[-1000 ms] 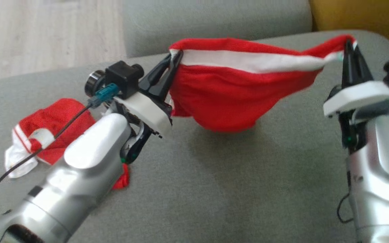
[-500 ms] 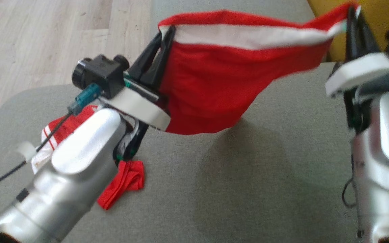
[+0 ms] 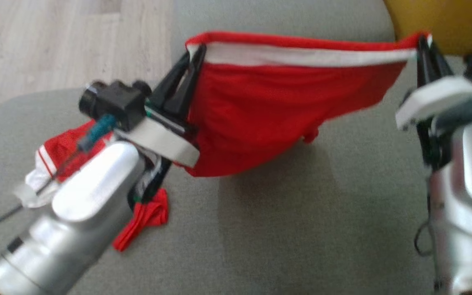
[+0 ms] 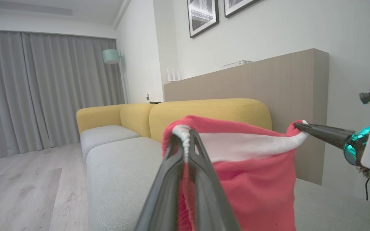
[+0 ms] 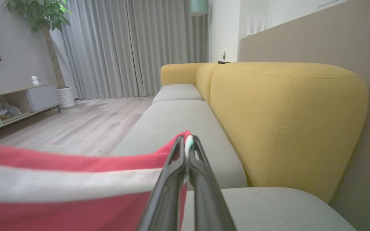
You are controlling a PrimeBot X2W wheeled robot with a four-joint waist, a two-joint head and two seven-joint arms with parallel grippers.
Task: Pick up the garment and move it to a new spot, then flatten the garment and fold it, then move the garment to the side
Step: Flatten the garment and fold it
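At the far left, a crumpled red and white cloth (image 3: 53, 153) is lying on the grey sofa seat (image 3: 301, 237). A small red piece (image 3: 148, 217) is poking out just beside your left forearm (image 3: 84, 213). Moving right, your left fingers (image 3: 189, 80) are pinching shut on the left end of the garment's top edge. In the left wrist view those fingers (image 4: 169, 179) are sitting closed over the white hem. The garment (image 3: 268, 106), red with a white band along the top, is hanging in the air above the seat, stretched taut between your two arms. Its lower part is sagging to a rounded point and casting a shadow on the cushion. Further right, your right fingers (image 3: 424, 61) are clamping the other end of the band. In the right wrist view these fingers (image 5: 169, 186) are pressing together on the cloth (image 5: 59, 199). Behind them, the yellow backrest (image 3: 445, 20) is rising in the upper right corner.
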